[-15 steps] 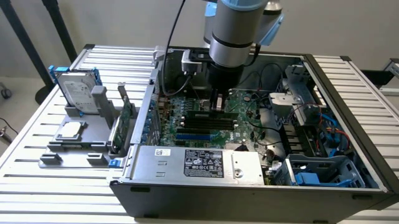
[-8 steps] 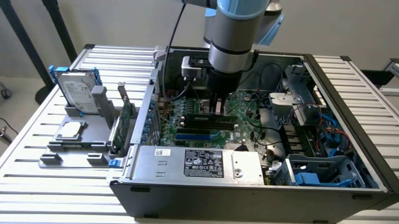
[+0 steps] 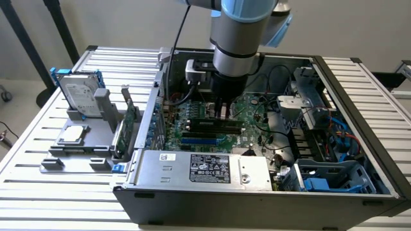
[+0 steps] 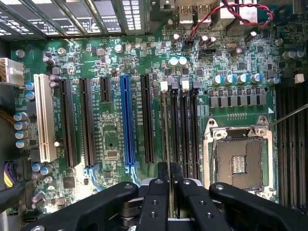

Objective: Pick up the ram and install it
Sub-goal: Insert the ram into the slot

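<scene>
Plain pale wall (image 3: pixel 359 24) behind; slatted metal table (image 3: pixel 38 144); dark stand poles (image 3: pixel 26 43).

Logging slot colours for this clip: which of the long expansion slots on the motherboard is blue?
The blue slot in the wrist view, between black slots on either side; the white slot lies farther off, near the board's edge.

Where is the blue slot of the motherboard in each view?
Exterior view: the blue slot lies inside the case, just behind the silver labelled box.
Wrist view: the blue slot runs across the board's middle.
Shared landmark: the long black slot beside it.
</scene>
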You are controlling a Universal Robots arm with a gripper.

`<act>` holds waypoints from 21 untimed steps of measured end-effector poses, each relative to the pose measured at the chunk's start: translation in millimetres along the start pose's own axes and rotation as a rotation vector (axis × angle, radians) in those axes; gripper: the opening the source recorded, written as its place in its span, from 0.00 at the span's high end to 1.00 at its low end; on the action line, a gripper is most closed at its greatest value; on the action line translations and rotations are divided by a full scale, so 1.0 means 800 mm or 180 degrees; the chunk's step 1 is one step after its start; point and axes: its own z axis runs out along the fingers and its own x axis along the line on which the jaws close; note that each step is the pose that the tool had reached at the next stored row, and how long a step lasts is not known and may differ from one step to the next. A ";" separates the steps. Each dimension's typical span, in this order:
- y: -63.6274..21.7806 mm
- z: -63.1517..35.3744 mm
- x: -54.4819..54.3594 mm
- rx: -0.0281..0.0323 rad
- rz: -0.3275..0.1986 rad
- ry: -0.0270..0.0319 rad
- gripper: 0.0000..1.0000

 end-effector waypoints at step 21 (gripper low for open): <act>0.001 0.009 -0.006 0.0003 -0.0010 0.0051 0.86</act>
